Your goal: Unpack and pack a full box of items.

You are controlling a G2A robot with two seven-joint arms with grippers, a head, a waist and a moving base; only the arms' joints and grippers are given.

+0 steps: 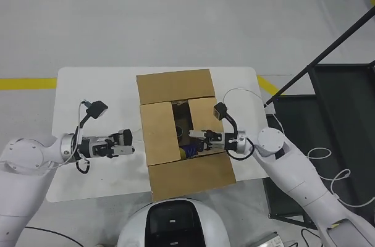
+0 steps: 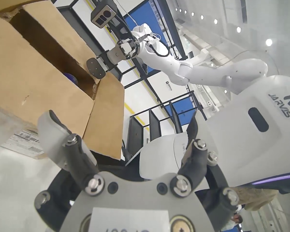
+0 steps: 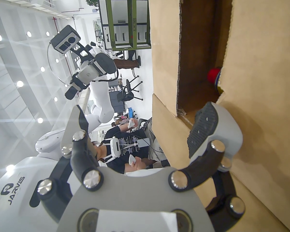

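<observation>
Top view shows the box (image 1: 175,86), plain brown cardboard, standing in the middle of the white desk (image 1: 94,92) with its left and right flaps folded inward and its dark inside showing through a narrow gap. A blue and yellow item (image 1: 188,150) lies at the near side of the opening. The left gripper (image 1: 126,148) hovers over bare desk just left of the box, and its jaws are spread wide with nothing between them. The right gripper (image 1: 199,137) sits at the right side of the opening, above the near right corner; its jaws are also wide apart and hold nothing. Left wrist view adds what the top view hides: a white label (image 2: 26,138) low on the box's left wall, and a blue rounded item (image 2: 71,78) showing just inside the rim. Right wrist view looks down into the box and picks out a red cap (image 3: 213,74) deep in a corner, with one pad (image 3: 203,126) just beside a flap's edge.
</observation>
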